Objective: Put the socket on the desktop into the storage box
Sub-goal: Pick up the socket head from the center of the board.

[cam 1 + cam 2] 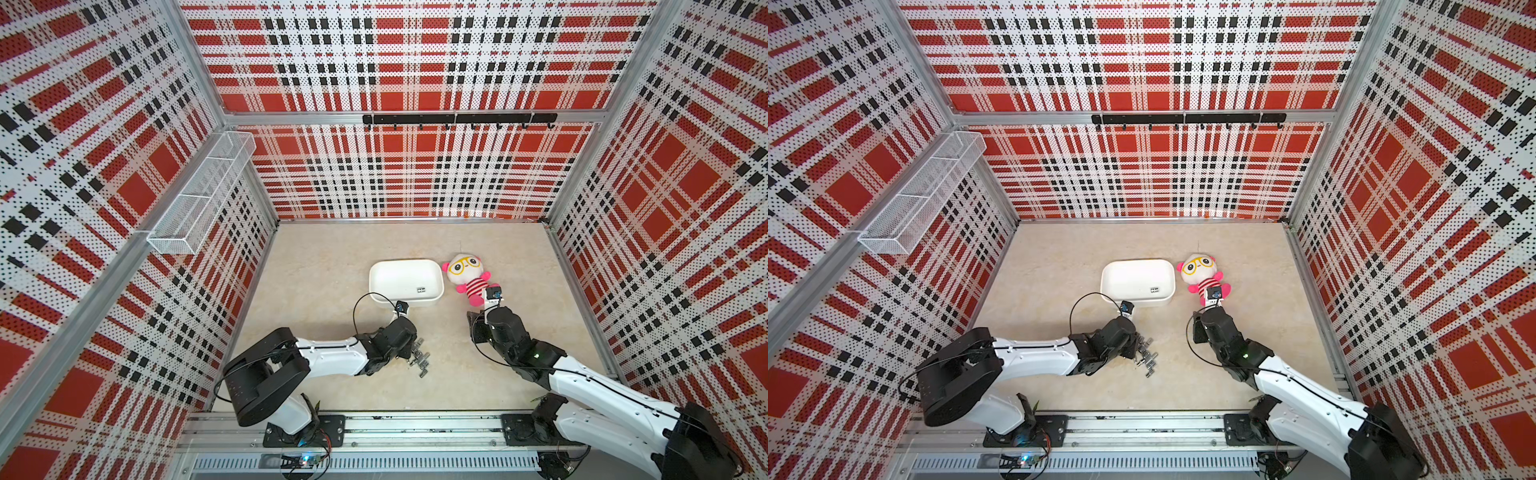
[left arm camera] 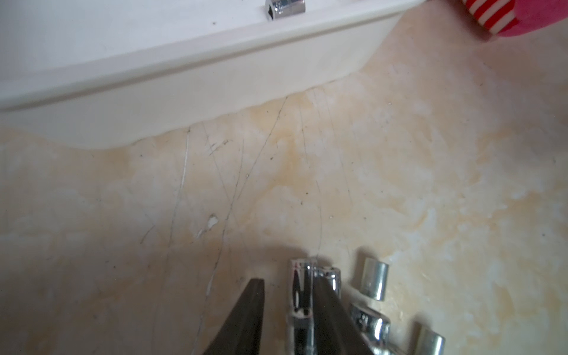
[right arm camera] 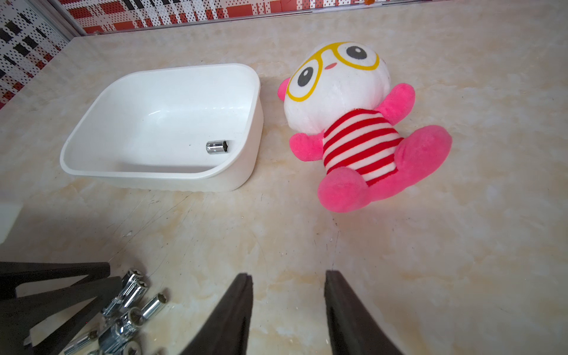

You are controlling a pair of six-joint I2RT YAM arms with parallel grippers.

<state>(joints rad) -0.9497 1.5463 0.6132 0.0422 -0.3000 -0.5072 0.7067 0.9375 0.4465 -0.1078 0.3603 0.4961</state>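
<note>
Socket within spread left gripper shows only in wrist views; right gripper spread.

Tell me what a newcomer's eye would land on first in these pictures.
First, the pink plush doll with yellow glasses and red-striped shirt, lying on the beige tabletop beside the white smooth plastic storage box, amid loud red, white and black plaid walls. Then one shiny chrome socket inside the box, and a heap of chrome sockets on the tabletop at the left gripper.
</note>
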